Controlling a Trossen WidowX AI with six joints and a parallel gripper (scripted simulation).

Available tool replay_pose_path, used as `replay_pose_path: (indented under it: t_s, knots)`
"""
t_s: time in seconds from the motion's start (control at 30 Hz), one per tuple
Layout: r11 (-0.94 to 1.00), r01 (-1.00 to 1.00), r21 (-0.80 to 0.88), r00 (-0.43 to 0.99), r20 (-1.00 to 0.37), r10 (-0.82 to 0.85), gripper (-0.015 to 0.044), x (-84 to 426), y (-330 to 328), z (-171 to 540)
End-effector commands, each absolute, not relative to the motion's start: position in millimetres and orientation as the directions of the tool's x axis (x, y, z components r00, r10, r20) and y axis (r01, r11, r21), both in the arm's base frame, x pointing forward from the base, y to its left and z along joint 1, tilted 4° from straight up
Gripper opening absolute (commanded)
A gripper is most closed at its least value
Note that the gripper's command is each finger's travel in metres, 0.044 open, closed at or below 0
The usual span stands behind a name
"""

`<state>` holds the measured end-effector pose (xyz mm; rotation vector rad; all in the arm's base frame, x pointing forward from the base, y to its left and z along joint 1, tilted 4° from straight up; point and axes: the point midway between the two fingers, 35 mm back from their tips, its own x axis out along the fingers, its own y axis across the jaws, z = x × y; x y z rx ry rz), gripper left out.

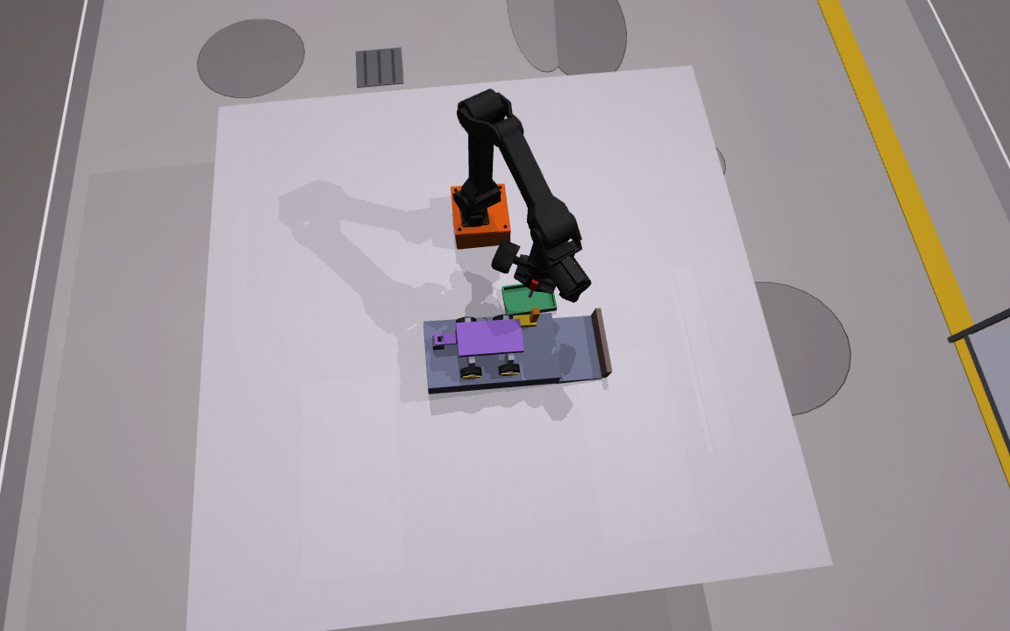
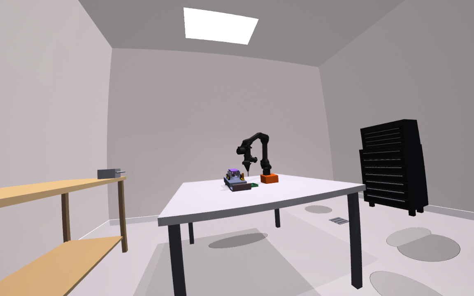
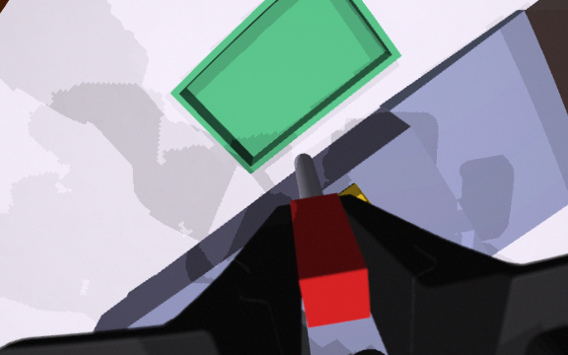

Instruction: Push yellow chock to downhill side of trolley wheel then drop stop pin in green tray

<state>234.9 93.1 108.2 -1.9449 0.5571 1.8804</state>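
Now the red-headed stop pin (image 1: 534, 285) (image 3: 330, 247) is out of the ramp and gripped above the table.

Here the gripper's (image 1: 532, 288) (image 2: 247, 170) (image 3: 330, 242) black fingers are clenched on the pin's red head, its grey shank sticking out beyond them; the green tray (image 1: 529, 300) (image 2: 254, 185) (image 3: 284, 74) lies beside the ramp (image 1: 556, 352) (image 2: 235, 182) (image 3: 466, 123), with no pin in it; the purple trolley (image 1: 489, 337) (image 2: 233, 170) stands on the ramp, well apart from the brown end board (image 1: 601, 343) (image 2: 241, 186) (image 3: 565, 89); the yellow chock (image 1: 526, 320) (image 2: 242, 176) (image 3: 355, 192), orange handle upright, sits at the downhill side of the tray-side wheel; whether they touch, I cannot tell.
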Motion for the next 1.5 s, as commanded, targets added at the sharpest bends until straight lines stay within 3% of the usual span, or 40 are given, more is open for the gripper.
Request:
replay_pose_path:
  t_s: [0.0,0.47,1.17,1.47]
  knots:
    - [-0.903,-0.43,-0.017,0.034,-0.999,0.003,0.0,235.1,92.6,109.9]
    - [-0.997,-0.033,-0.076,0.033,-0.997,0.075,0.0,235.8,90.2,110.6]
    - [-0.997,-0.004,-0.083,0.027,-0.996,0.083,0.0,208.9,93.1,89.2]
    - [-0.972,-0.001,-0.234,0.027,-0.972,0.234,0.0,210.0,102.1,65.1]
